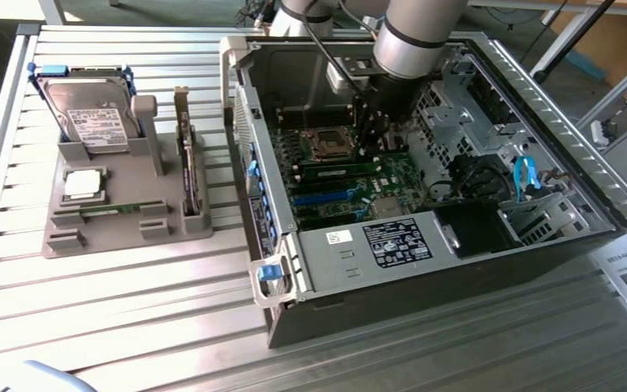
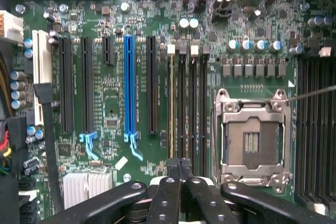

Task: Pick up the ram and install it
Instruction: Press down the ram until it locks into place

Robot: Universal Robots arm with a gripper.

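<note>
Fingers [image 2: 179, 174]: black, pressed together, pointing down over the memory slots. Beside it: empty silver processor socket [image 2: 253, 139]. Around: open black computer case [image 1: 423, 269], lying on the slatted metal desk [image 1: 107, 302], centre-right of the exterior view.

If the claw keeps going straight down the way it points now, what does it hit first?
Most likely the memory slots on the motherboard, just beside the empty CPU socket. The shut claw sits right over them; how much gap remains is hard to judge.
</note>
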